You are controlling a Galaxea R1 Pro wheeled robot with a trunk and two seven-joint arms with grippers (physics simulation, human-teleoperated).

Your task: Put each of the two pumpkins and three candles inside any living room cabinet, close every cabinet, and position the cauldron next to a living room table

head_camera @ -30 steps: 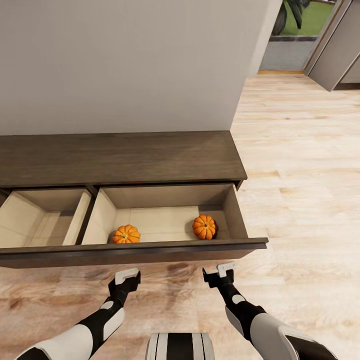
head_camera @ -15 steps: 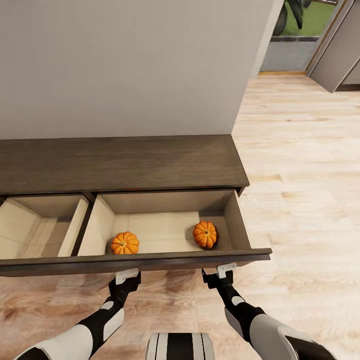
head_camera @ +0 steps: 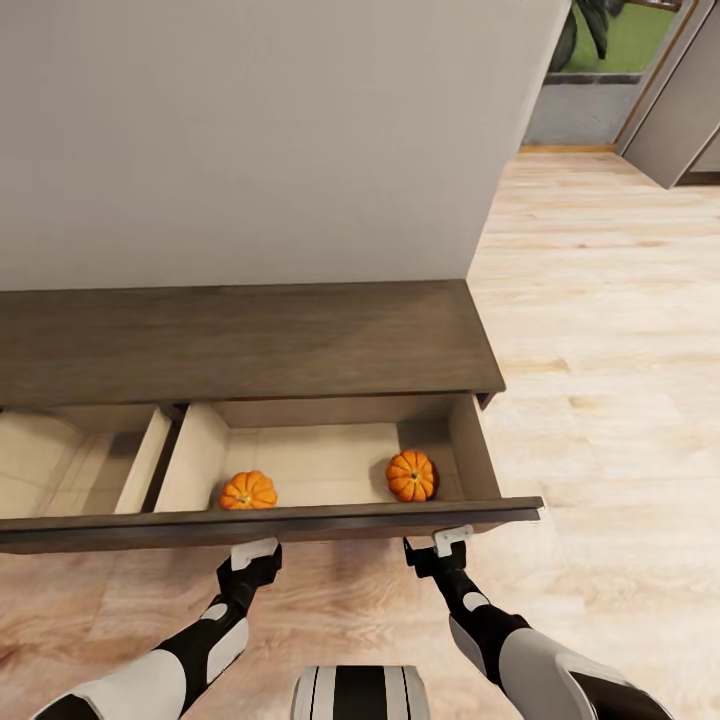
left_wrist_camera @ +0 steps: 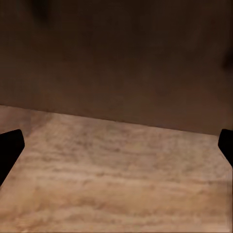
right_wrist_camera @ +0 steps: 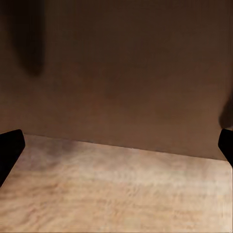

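Nearest the camera in the head view, the robot's white-and-black trunk sat at the bottom edge, with both arms reaching forward over the pale wood floor [head_camera: 600, 330]. The left tool [head_camera: 253, 552] and the right tool [head_camera: 450, 541] were held just short of the dark front panel of the open drawer, low and close to it; whether either touched the panel could not be told. In the left wrist view the two dark fingertips [left_wrist_camera: 9, 145] stood at opposite edges of the picture with floor and a dark brown panel between them, so the left tool was spread wide and held nothing. The right wrist view gave the same reading: fingertips [right_wrist_camera: 10, 145] far apart, nothing between them, the right tool spread and empty.

Beyond the tools lay the cabinet [head_camera: 250, 340], a long, low, dark brown unit against the grey wall [head_camera: 250, 130]. Its right-hand drawer [head_camera: 330, 455] was pulled out, showing a pale wood interior. Both pumpkins rested on the drawer's floor near its front: the left pumpkin [head_camera: 248, 491] toward the left side, the right pumpkin [head_camera: 411, 475] toward the right side, well apart from each other. A second drawer [head_camera: 70, 460] to the left was also open.

Farther off, past the cabinet's right end, the floor ran on to a doorway [head_camera: 600, 90] with greenery behind it.
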